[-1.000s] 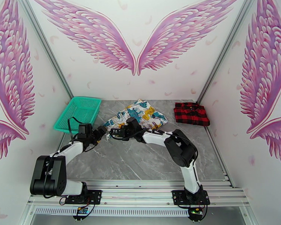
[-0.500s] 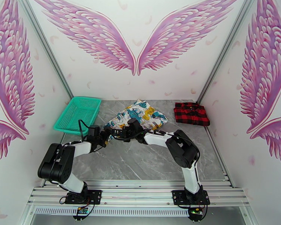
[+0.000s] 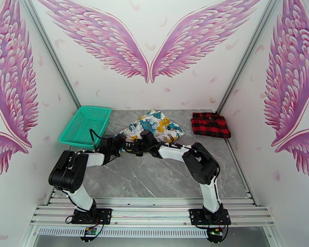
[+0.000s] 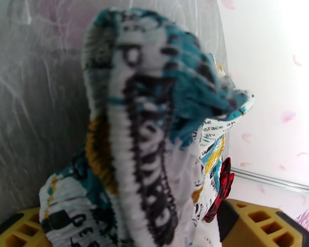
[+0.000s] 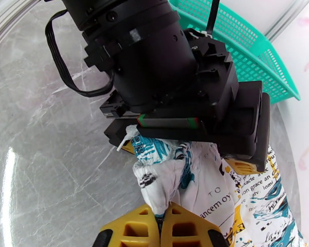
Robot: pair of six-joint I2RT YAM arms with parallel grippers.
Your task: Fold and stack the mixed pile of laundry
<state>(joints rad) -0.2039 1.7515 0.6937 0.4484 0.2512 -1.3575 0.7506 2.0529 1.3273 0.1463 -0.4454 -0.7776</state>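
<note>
1. Surface: grey, marble-patterned. It lies under both my jaws and carries everything listed below.
2. White printed garment: spread beyond my jaws. Its long axis runs from the near-left corner, where both jaws meet, away to the far right. That corner is lifted and bunched, and the rest lies flat on the surface.
3. Teal basket: left of and beyond my left jaws, near the white garment but apart from it.
4. Plaid garment: red and black, lying as a neat rectangle well to the right of my right jaws and beyond them, apart from the white one. Any lettering on it is too small to read.
5. Right jaws: closed, with the pads pressed together on a tip of the lifted corner.
6. Left jaws: spread wide, one pad on each side of the same bunched corner and not closed on it. The cloth lies straight between them, so I judge a second grip needs only closing, with no further reach. Both arms are equally near this corner, and the right arm is nearer the plaid.
7. Printed words: black type on the white cloth. "grace an" can be read from the left wrist, "TO" and "ancem oy" from the right wrist. No brand is legible.
</note>
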